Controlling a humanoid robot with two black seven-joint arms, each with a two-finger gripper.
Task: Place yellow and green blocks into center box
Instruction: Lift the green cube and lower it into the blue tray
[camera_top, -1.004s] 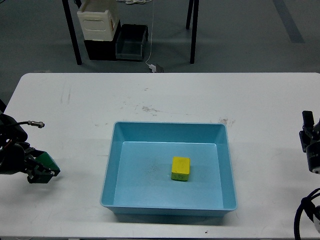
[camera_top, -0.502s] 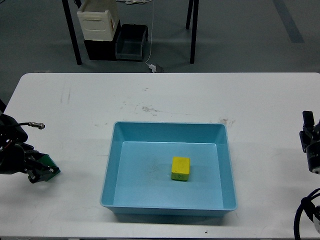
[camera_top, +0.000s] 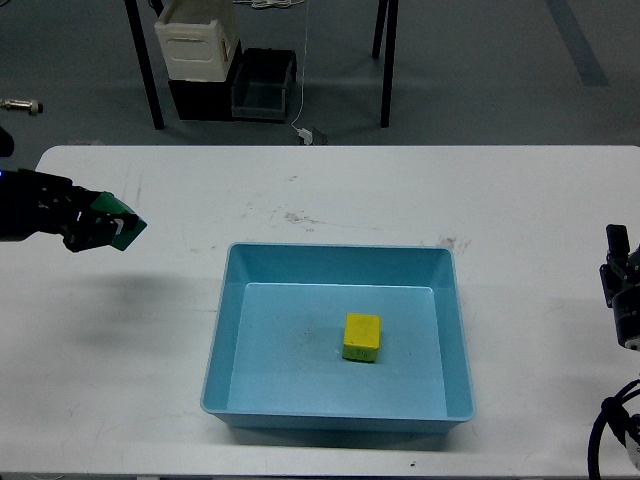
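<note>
A blue box (camera_top: 338, 340) sits on the white table (camera_top: 330, 190), slightly below the middle of the frame. Inside it, a yellow block (camera_top: 361, 337) rests flat on the box floor, a little right of the floor's centre and clear of all four walls.

At the left edge of the frame, above the midline, the left gripper (camera_top: 98, 224) reaches in from the left with its dark fingers closed around a green block (camera_top: 119, 224). The block is held above the table surface, and a soft shadow lies on the table below it, to the left of the box. Block and gripper are well apart from the box, up and to the left of its near-left corner.

At the right edge, lower half of the frame, only part of the right arm (camera_top: 622, 300) shows as dark hardware with cabling beneath it; whether its fingers are spread or closed I cannot tell.

The table carries faint scuff marks (camera_top: 298, 217) above the box's far wall. Beyond the table, at the top of the frame, a cream crate (camera_top: 195, 42) sits on dark bins (camera_top: 235, 95) on the grey floor, between black table legs (camera_top: 146, 68)
</note>
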